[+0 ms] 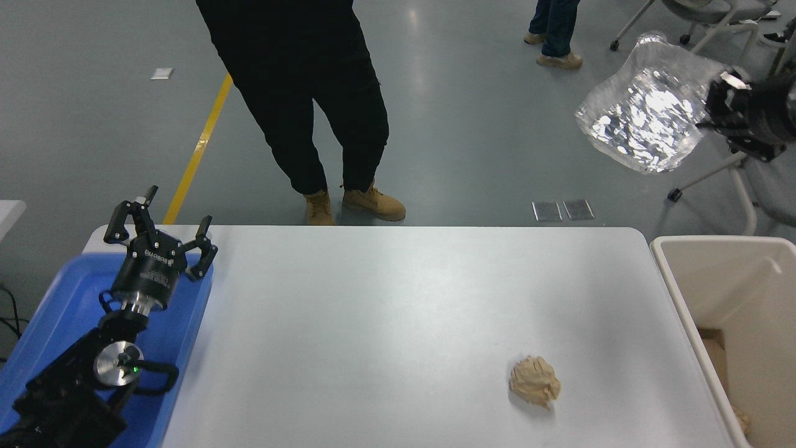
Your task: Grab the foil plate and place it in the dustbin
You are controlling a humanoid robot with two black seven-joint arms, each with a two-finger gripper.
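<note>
- Head view, upper right of the frame: the right gripper [715,102] is clamped on one edge of the foil plate [640,112], which hangs in the air, blurred and tilted, high over the floor beyond the table's far right corner.
- Head view, right edge, lower half: the dustbin [675,280] stands just beside the white table [373,323], its open mouth facing up; something tan lies at its bottom, too little of it shown to name.
- Head view, lower left: the left gripper [160,233] sits parked with its fingers spread apart over the blue tray [56,305].
- Head view, lower middle right: a crumpled paper ball [535,381] rests on the table, well apart from the plate.
- Head view, top: a person in dark clothes and tan boots stands at the far side; another pair of legs shows further back.
- Judgement: the step in hand is carrying the plate to the bin. To do it well, bring the plate toward the lower right until it is squarely above the bin's opening, keep the thin foil edge pinched firmly, and let go only once its whole span is inside the rim.
</note>
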